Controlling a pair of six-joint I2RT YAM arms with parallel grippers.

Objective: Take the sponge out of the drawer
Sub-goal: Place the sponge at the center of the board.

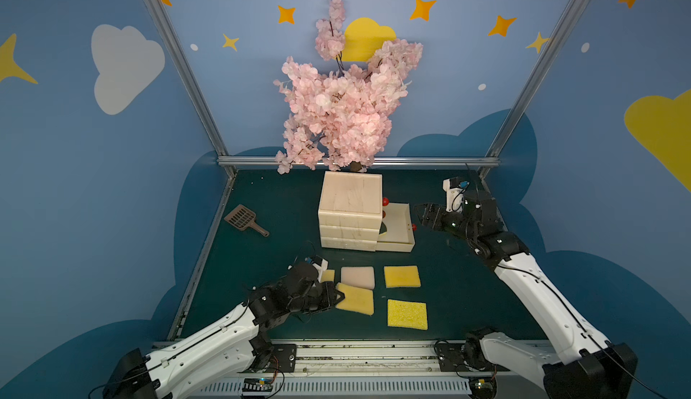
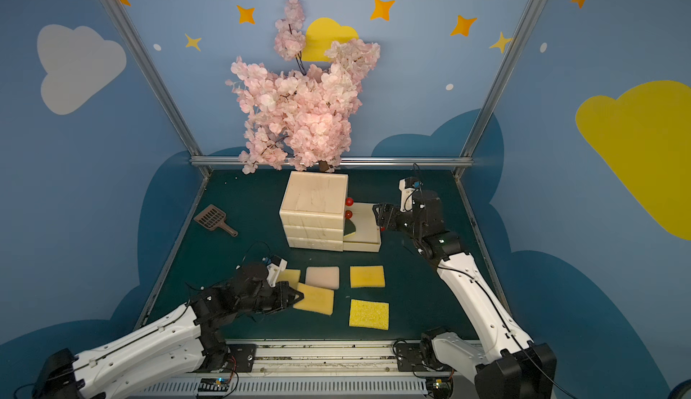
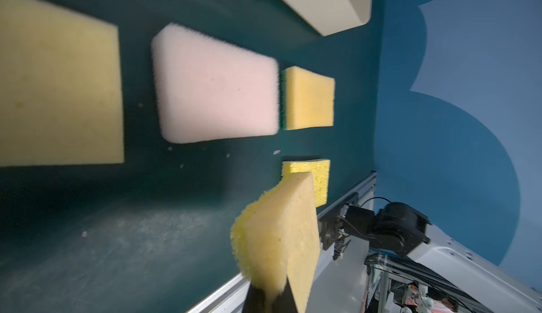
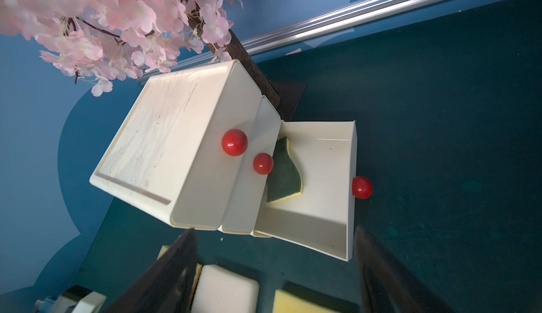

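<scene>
Green bench (image 1: 261, 199): drawer (image 4: 322, 164) open toward three o'clock bared the scouring sponge (image 4: 284, 176); right jaws gaped wide, likely to reach in; left jaws pinched a yellow sponge (image 1: 357, 298).

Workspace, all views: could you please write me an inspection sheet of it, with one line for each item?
Surface: dark green table, a few pale crumbs near the sponges.
Job's things: drawer box; bottom drawer pulled open; green-topped sponge lies inside, partly hidden by the box.
Clutter: four loose sponges in front of the box; brown scoop; pink flower tree behind the box.
Pincers: left pincer shut on a yellow sponge; right pincer open and empty, beside the drawer.
Cables: black wires run along the arms.
Surroundings: blue walls with clouds and stars; metal frame.
</scene>
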